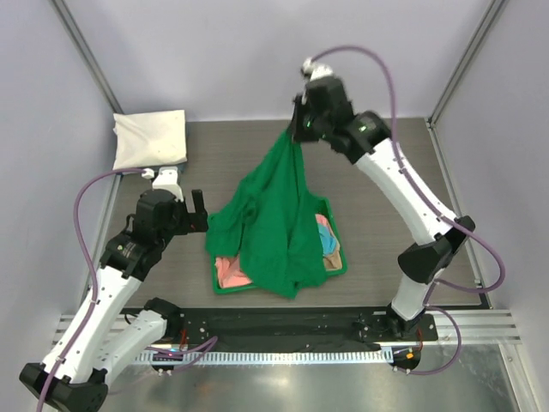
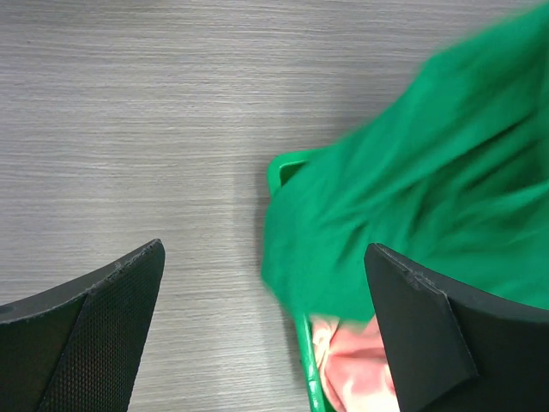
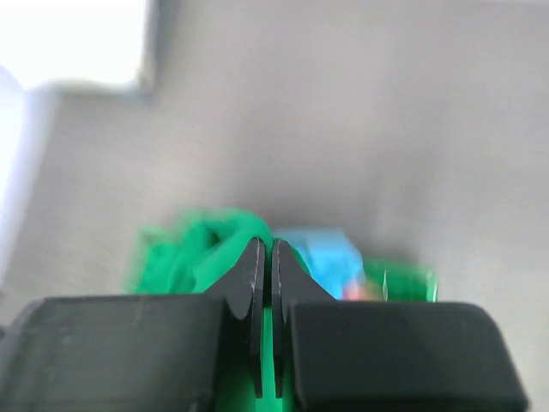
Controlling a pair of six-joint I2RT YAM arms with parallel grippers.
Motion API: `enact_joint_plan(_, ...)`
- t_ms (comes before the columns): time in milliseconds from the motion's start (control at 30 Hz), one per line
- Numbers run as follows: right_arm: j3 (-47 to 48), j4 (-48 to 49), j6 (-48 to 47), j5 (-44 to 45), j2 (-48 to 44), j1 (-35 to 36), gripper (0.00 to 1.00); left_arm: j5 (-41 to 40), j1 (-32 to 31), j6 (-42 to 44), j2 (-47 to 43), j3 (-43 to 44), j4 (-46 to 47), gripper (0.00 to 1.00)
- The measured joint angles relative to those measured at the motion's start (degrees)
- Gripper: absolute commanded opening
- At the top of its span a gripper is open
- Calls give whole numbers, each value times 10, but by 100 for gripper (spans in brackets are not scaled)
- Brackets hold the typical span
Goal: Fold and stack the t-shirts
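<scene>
Two arms work over the table (image 1: 232, 146), seen from the top cam. The right gripper (image 1: 297, 130) is held up at abt 12 o'clock from the green bin (image 1: 338, 269). Its fingers are pressed together on a pinch of the green t-shirt (image 1: 279, 215), and the wrist cam shows the two pads closed w/ green cloth btwn them lower down. The shirt hangs from that pinch in a long cone toward 6 o'clock. It spreads wider as it drops, and its lower part is draped over the bin, covering most of the middle and spilling past the near rim. Inside the bin, the salmon-pink t-shirt (image 1: 230, 271) shows at the 7 o'clock corner and the light blue t-shirt (image 1: 324, 233) along the 3 o'clock side, both partly under the green one. The cream-white t-shirt (image 1: 150, 140) lies folded flat at abt 10 o'clock on the table, well apart from the bin and close to the far-left edge. The left gripper (image 2: 264, 249) hovers just off the bin's 9 o'clock side w/ fingers spread wide and nothing btwn them. Its wrist cam looks down on bare table, the bin's corner, a blurred fold of green cloth and a bit of pink. It can't be told from these views whether the left fingers touch the cloth.
</scene>
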Motion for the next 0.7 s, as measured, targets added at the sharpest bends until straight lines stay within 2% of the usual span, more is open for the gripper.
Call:
enact_joint_plan(133, 283, 15, -54, 53, 40, -10, 1, -4, 1, 0, 2, 0, 0, 100)
enact_joint_plan(200, 315, 86, -89, 98, 11, -18, 1, -5, 1, 0, 4, 0, 0, 100)
enact_joint_plan(267, 270, 154, -118, 134, -46, -31, 1, -6, 2, 0, 7, 0, 0, 100)
enact_joint_plan(367, 199, 205, -131, 163, -100, -73, 1, -7, 3, 0, 8, 0, -2, 100)
enact_joint_plan(500, 28, 272, -116, 178, -145, -123, 3, -9, 3, 0, 8, 0, -4, 100)
enact_joint_plan(567, -103, 282, -86, 156, -156, -126, 24, -10, 4, 0, 9, 0, -4, 100)
enact_joint_plan(600, -175, 297, -67, 141, -158, -125, 57, -10, 4, 0, 10, 0, -4, 100)
enact_joint_plan(633, -237, 292, -50, 129, -153, -124, 71, -10, 4, 0, 12, 0, -4, 100)
enact_joint_plan(700, -387, 288, -17, 107, -142, -123, 87, -10, 4, 0, 15, 0, -4, 100)
